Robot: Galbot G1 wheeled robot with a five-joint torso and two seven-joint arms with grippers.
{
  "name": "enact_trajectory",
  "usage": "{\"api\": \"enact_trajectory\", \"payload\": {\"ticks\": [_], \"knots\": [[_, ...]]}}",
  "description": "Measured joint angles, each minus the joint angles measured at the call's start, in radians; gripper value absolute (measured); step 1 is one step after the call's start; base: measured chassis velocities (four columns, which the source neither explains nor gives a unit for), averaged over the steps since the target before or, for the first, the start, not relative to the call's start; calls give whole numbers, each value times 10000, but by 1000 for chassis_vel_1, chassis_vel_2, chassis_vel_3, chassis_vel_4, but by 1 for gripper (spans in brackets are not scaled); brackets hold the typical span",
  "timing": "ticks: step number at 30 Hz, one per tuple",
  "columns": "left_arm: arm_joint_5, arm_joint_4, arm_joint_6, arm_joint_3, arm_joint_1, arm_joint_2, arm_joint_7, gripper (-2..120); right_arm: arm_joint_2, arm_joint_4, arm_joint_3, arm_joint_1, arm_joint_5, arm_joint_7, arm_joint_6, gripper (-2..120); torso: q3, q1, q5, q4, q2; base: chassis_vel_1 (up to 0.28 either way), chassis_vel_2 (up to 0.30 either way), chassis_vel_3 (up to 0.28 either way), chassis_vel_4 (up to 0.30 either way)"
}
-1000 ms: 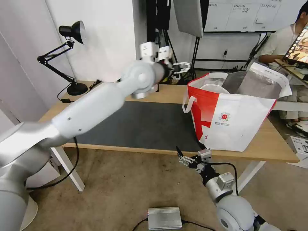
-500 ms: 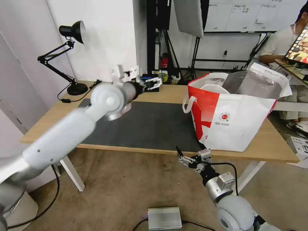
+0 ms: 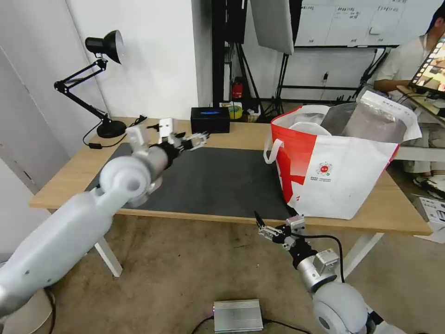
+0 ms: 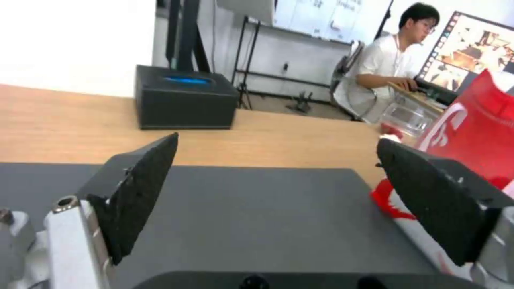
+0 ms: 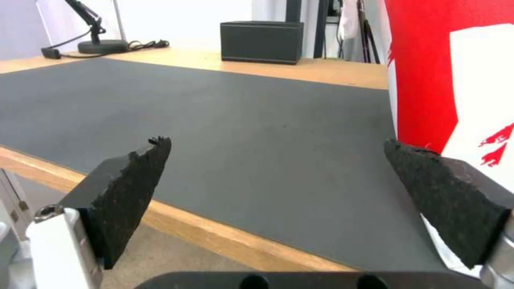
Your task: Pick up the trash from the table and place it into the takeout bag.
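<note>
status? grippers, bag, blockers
Left gripper open, empty, above mat's far edge. Right gripper open, empty, below table's near edge. Takeout bag upright at mat's right end. No blockers seen.

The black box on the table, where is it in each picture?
Head view: the black box sits at the table's far edge, behind the grey mat.
Left wrist view: the box stands on bare wood beyond the mat.
Right wrist view: the box is far across the mat.
Shared landmark: the red-and-white bag.
</note>
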Motion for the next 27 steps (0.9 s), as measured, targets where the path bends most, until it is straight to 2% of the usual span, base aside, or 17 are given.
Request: {"api": "enact_trajectory", "payload": {"ticks": [2, 4, 6, 8, 10, 12, 14, 16, 18, 21, 22, 24, 26, 27], "knots": [[193, -44, -134, -165, 257, 62, 159, 100, -1, 0, 0, 0, 0, 0, 0, 100, 0, 0, -1, 0, 0, 0, 0, 0, 0], [980, -182, -897, -835, 1414, 301, 855, 100, -1, 0, 0, 0, 0, 0, 0, 100, 0, -1, 1, 2, 0, 0, 0, 0, 0], [1088, -212, -1029, -969, 1660, 333, 960, 100, 0, 0, 0, 0, 0, 0, -1, 100, -1, 0, 0, 0, 0, 0, 0, 0, 0], [1609, -281, -1541, -1580, 2659, 340, 1366, 100, -1, 0, 1, 1, -1, 0, 0, 100, 0, 0, 2, -1, 0, 0, 0, 0, 0], [1887, -281, -1743, -1765, 2959, 302, 1494, 100, -1, 0, 0, 0, 0, 0, 0, 100, 0, 0, 0, 0, 0, 0, 0, 0, 0], [2926, -197, -2624, -2315, 3872, 82, 1744, 100, 0, 0, 0, 0, 0, 0, 0, 100, 0, -1, 0, 0, 0, 0, 0, 0, 0], [3045, -185, -2742, -2395, 4010, 44, 1771, 100, -1, 0, 1, 0, 0, 0, 0, 100, 0, 0, 0, -1, 0, 0, 0, 0, 0], [3675, -176, -3330, -3086, 4965, -282, 2062, 100, -1, 0, 1, 0, 0, 1, 0, 100, 0, 0, 0, 1, 0, 0, 0, 0, 0], [3790, -176, -3432, -3215, 5125, -353, 2127, 100, 0, 0, 1, 0, 0, 0, 0, 100, 0, 0, 1, 0, 0, 0, 0, 0, 0], [4380, -14, -4237, -3705, 5857, -761, 2503, 100, -1, 0, 1, 0, 0, 1, 0, 100, 0, 1, 1, -1, 1, 0, 0, 0, 0], [4380, -14, -4237, -3705, 5857, -761, 2503, 100, -1, 0, 1, 0, 0, 1, 0, 100, 0, 1, 1, -1, 1, 0, 0, 0, 0], [4478, 108, -4765, -3945, 6237, -1006, 2742, 100, -1, 0, 1, 0, 0, 1, 0, 100, 0, 1, 1, -1, 0, 0, 0, 0, 0], [4517, 132, -4868, -4018, 6337, -1075, 2778, 100, -1, 0, 1, 0, 0, 0, 0, 100, 0, 0, 2, -1, 0, 0, 0, 0, 0], [4764, 213, -5146, -4177, 6556, -1230, 2789, 100, 0, 0, 0, 0, 0, 0, 0, 100, 0, 1, 2, -2, 1, 0, 0, 0, 0]]}}
